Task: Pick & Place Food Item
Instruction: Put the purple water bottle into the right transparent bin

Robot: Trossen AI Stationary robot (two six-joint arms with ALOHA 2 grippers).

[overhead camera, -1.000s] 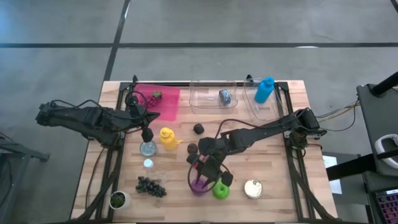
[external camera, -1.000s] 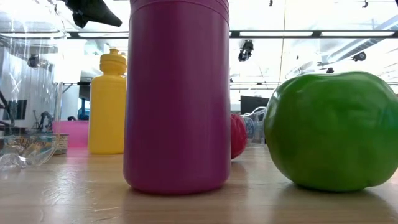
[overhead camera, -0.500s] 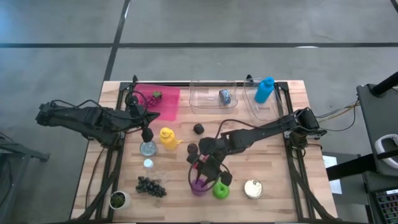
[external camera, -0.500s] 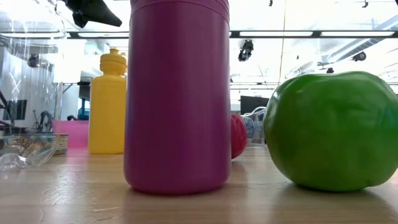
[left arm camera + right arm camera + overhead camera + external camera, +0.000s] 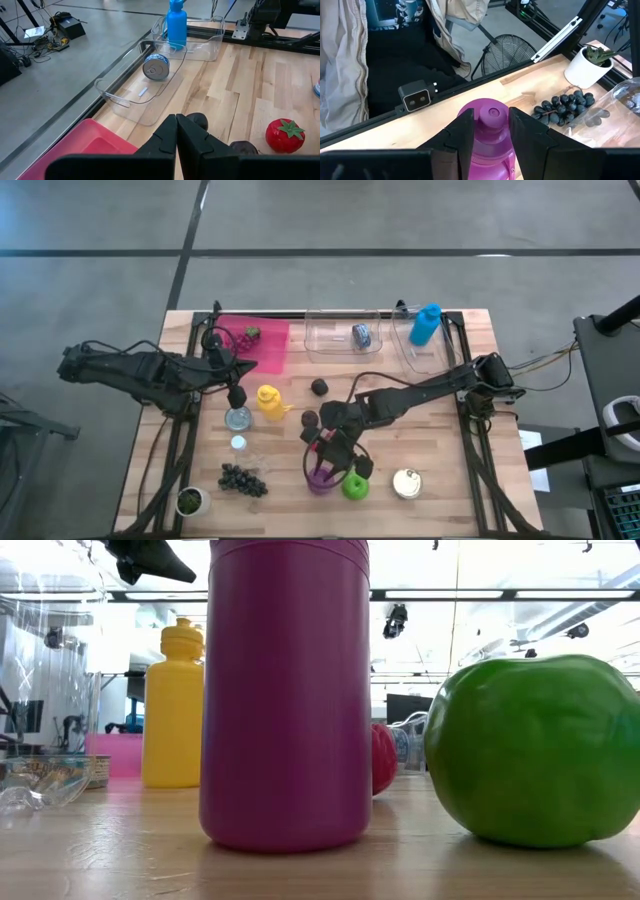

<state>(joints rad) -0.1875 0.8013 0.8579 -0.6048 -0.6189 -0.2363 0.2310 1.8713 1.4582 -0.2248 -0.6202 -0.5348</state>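
While the left gripper waits with jaws closed near the pink tray, the right gripper has its jaws around the cap of the purple bottle, which stands beside the green apple at the counter's front edge. Whether they press it I cannot tell. Judged step: grasping; next comes a firm squeeze and a vertical lift.

Wooden table with bottles, fruit, trays
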